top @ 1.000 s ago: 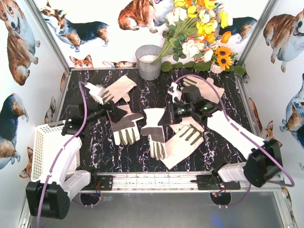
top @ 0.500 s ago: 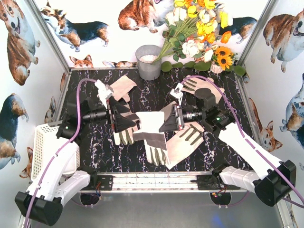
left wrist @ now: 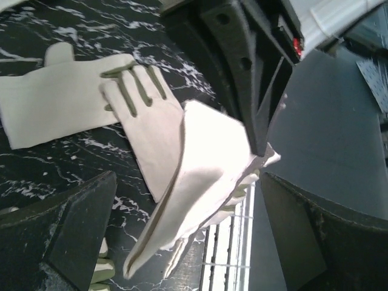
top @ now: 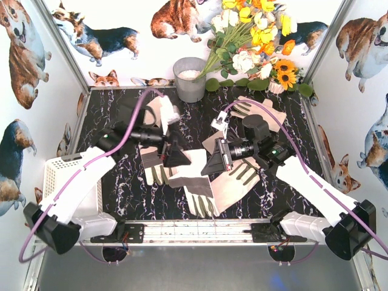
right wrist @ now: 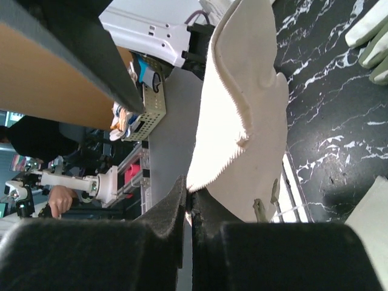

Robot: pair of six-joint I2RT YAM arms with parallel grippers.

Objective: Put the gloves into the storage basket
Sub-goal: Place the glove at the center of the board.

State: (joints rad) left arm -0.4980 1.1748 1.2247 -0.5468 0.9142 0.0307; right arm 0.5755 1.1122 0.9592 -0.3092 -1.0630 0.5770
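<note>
My right gripper [top: 212,163] is shut on the cuff edge of a cream-white glove [top: 193,180] and holds it off the black marble table; the pinch shows in the right wrist view [right wrist: 189,195]. That glove [left wrist: 209,176] hangs folded in front of my left gripper [top: 177,159], which stands wide open with its fingers [left wrist: 73,233] on either side of it, not touching. More gloves lie flat: one under the left gripper [top: 154,173], one below the right arm [top: 241,177], one at the back left [top: 159,109], one at the back right [top: 262,110]. The white storage basket [top: 56,182] sits at the left edge, partly behind my left arm.
A grey metal bucket [top: 190,79] stands at the back centre, with a bunch of artificial flowers [top: 257,51] to its right. Panels printed with corgis wall in the table. A metal rail [top: 200,230] runs along the near edge between the arm bases.
My right gripper has lifted the glove off the table. The left arm has swung in from the left towards the centre, bringing its open gripper up to the hanging glove.
</note>
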